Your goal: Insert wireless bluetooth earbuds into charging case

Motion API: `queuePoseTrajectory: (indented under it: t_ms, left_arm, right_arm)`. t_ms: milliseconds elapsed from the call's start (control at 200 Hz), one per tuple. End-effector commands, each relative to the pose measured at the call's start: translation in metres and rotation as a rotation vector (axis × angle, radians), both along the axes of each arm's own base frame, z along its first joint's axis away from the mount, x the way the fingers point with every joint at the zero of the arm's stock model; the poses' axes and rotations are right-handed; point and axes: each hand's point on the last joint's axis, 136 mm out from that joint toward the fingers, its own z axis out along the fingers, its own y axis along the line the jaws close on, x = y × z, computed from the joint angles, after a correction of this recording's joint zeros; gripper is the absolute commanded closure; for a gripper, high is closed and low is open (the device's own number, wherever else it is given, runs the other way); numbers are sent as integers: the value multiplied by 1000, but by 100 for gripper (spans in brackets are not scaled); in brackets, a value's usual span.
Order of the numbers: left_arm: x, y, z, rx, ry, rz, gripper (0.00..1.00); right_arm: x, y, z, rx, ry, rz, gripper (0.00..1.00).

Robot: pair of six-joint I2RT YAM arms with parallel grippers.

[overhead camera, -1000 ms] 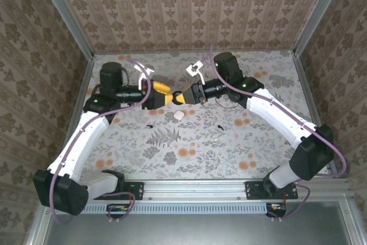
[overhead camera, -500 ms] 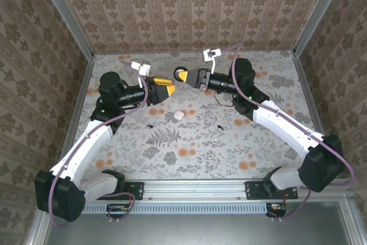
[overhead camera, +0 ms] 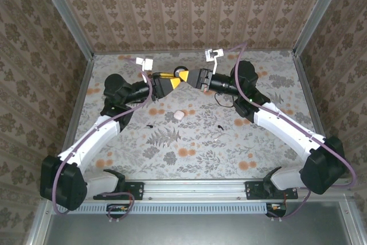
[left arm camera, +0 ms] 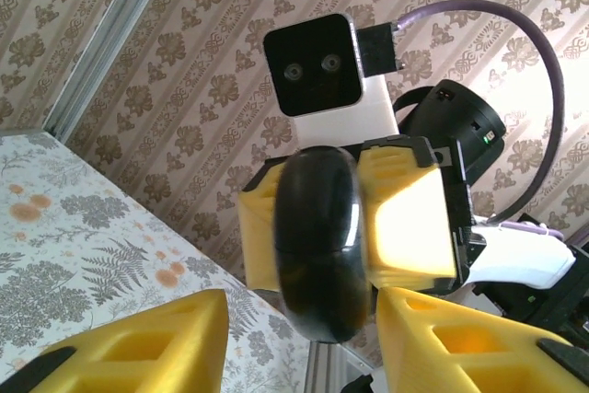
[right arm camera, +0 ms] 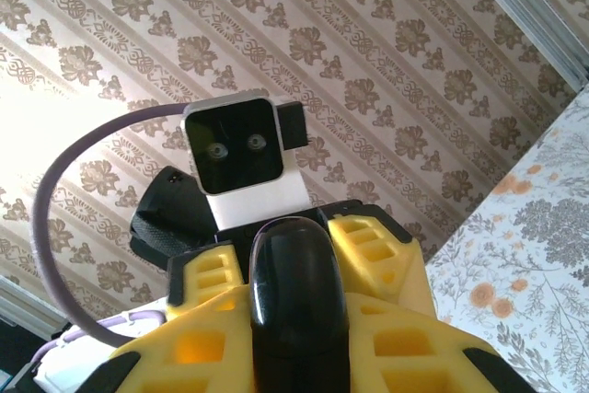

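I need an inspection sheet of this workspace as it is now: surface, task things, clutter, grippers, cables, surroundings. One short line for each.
Surface: floral-patterned table, nothing spilled.
Job's things: white charging case lies on the table; two black earbuds lie apart from it, nearer the arms.
Clutter: nothing seen.
Grippers: right gripper shut on a black rounded object, held off the table; left gripper open, one finger on either side of that object.
Cables: purple cables loop at both wrists.
Surroundings: patterned walls, metal frame.

Charging case (overhead camera: 179, 115) between two earbuds (overhead camera: 150, 125)
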Motion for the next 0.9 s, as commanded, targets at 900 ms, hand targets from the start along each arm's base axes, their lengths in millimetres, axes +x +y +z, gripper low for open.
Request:
queuePoseTrajectory:
  t_ms: [900]
  left_arm:
    - [5,8,21,-60,-39,25,60]
  right_arm:
    - [-17,-1,14,9,-61,30,88]
